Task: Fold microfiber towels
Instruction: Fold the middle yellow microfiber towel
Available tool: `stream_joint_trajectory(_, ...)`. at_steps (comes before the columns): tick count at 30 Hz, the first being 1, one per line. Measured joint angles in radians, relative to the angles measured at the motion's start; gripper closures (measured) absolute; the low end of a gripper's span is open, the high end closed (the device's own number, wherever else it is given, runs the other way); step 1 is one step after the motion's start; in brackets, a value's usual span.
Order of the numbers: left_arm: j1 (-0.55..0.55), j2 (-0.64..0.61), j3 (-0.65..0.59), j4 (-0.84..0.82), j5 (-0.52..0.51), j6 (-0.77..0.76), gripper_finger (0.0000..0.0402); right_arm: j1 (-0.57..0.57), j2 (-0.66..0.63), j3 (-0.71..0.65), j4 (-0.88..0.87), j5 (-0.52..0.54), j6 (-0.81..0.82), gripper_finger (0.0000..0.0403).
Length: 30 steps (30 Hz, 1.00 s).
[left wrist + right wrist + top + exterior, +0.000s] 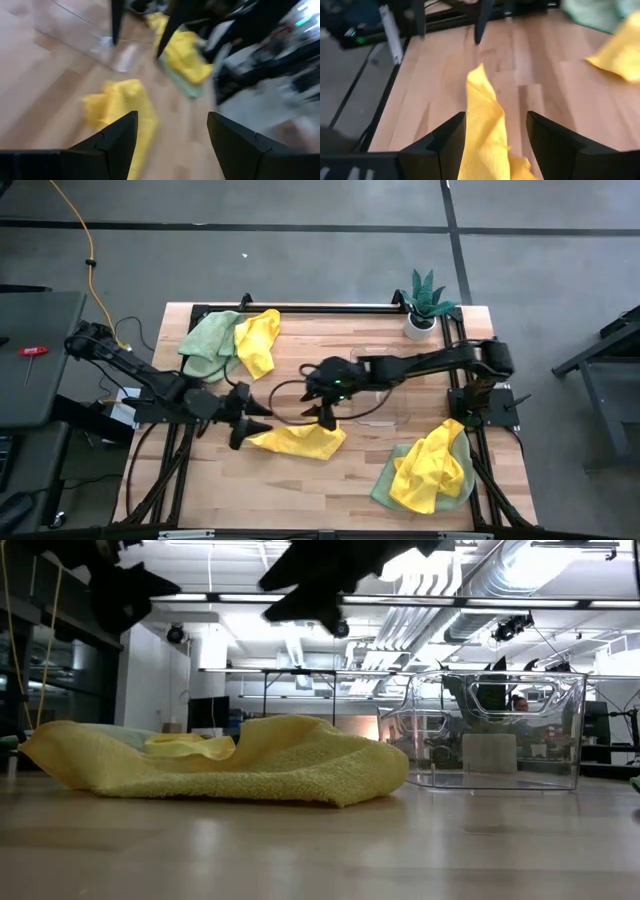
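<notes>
A crumpled yellow towel (297, 440) lies on the table's middle, nearer the front edge; it also shows in the low view (230, 770), the left wrist view (125, 107) and the right wrist view (487, 130). My left gripper (252, 420) is open just left of it, above the table. My right gripper (322, 408) is open above the towel's far right part. Neither touches the towel.
A green and a yellow towel (230, 340) lie heaped at the far left. A yellow towel on a green one (430, 470) lies at the near right. A clear plastic bin (490, 730) stands right of the middle. A potted plant (425, 305) stands at the far right corner.
</notes>
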Motion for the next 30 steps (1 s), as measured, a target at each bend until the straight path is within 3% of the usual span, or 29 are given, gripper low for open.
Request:
stream_joint_trajectory(5,0.000,-0.071,-0.023,0.040,0.105,-0.132,0.0174,-0.014,0.127,0.108,-0.103,-0.088,-0.142,0.0204)
stream_joint_trajectory(11,-0.001,-0.091,-0.023,0.051,0.124,-0.185,0.0174,-0.020,0.255,0.215,-0.218,-0.098,-0.295,0.0204)
stream_joint_trajectory(20,-0.001,-0.089,-0.023,0.060,0.125,-0.179,0.0174,0.001,0.302,0.238,-0.283,0.060,-0.382,0.0204)
stream_joint_trajectory(30,-0.001,-0.089,-0.023,0.061,0.124,-0.174,0.0174,0.086,0.315,0.236,-0.329,0.069,-0.407,0.0204)
